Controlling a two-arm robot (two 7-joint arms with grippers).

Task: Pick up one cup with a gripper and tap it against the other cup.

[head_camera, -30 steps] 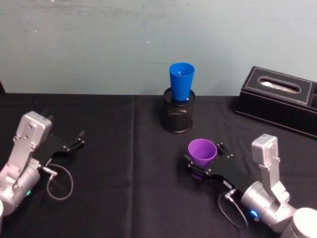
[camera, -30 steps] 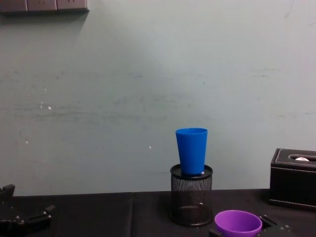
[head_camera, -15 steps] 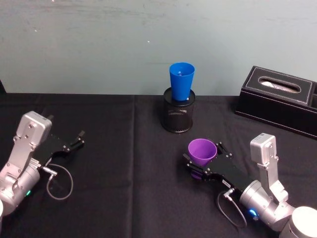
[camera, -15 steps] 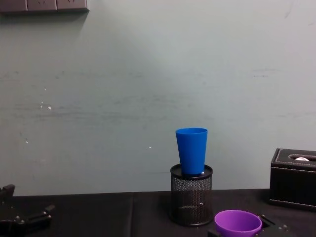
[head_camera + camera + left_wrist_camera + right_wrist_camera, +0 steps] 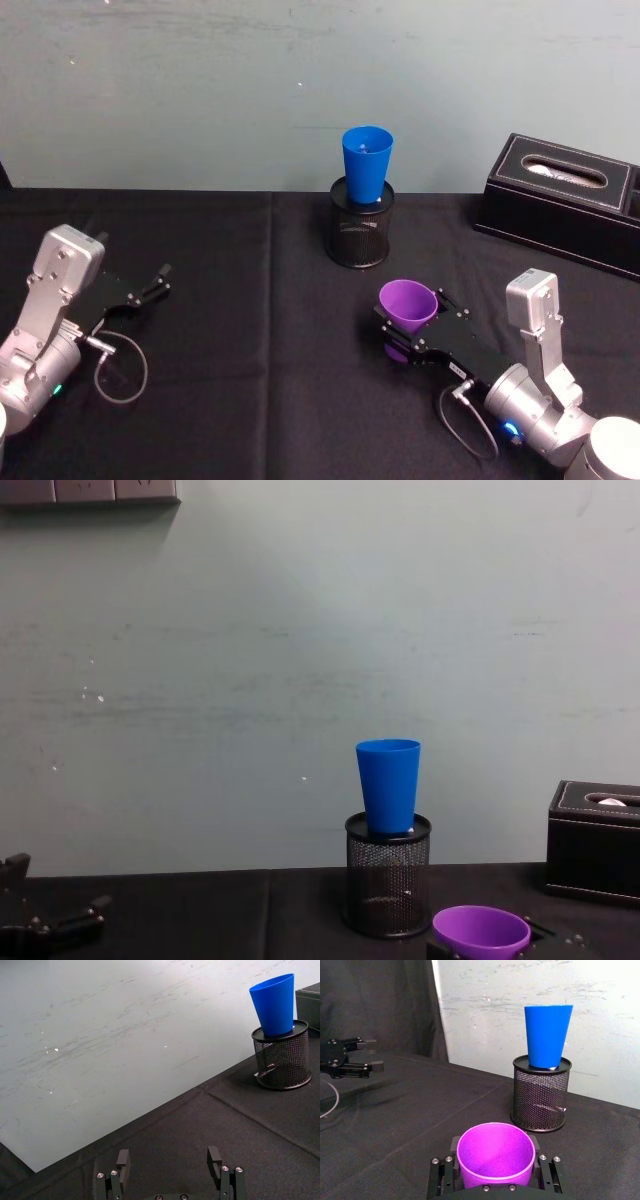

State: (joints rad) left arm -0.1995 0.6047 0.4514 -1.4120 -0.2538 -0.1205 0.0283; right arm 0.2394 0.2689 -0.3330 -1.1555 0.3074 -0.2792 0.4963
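Note:
The purple cup [image 5: 408, 303] stands upright, rim up, between the jaws of my right gripper [image 5: 411, 322], which is shut on it low over the black table at the right front. In the right wrist view the purple cup [image 5: 496, 1152] sits between the jaws of my right gripper [image 5: 495, 1161]. The blue cup [image 5: 366, 160] stands upright on a black mesh holder [image 5: 358, 235] farther back, apart from the purple cup. It is also in the right wrist view as the blue cup [image 5: 547, 1035]. My left gripper [image 5: 160, 279] rests open at the left.
A black tissue box [image 5: 560, 200] sits at the back right. A looped cable [image 5: 120, 365] lies by the left arm. The black cloth [image 5: 250, 330] between the two arms is bare. A pale wall [image 5: 300, 660] stands right behind the table.
The right gripper with the purple cup has stayed where it was. The blue cup and the left arm have not moved.

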